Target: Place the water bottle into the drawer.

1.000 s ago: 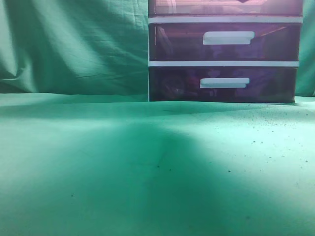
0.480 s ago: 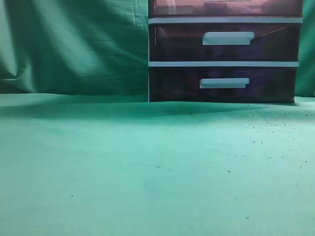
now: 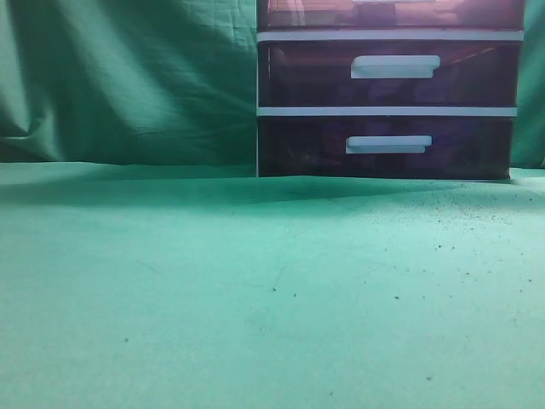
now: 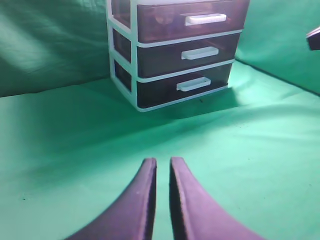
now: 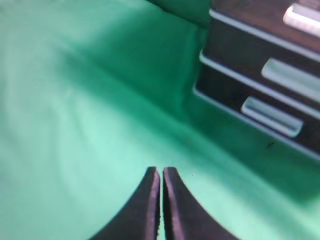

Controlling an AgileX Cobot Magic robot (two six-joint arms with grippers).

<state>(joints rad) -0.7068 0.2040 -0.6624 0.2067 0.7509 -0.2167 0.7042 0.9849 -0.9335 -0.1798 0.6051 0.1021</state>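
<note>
Both pincers, left [image 4: 162,167] and right [image 5: 161,175], narrow and empty over the table [image 3: 272,298], drawer [image 4: 192,20] looks closed, water bottle not visible; task seems finished, likely just retreat.

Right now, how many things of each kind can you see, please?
Cabinet: 1
Drawers: 3, namely top drawer, middle drawer, bottom drawer
Grippers: 2, left gripper and right gripper
Water bottles: 0
Total: 6
</note>
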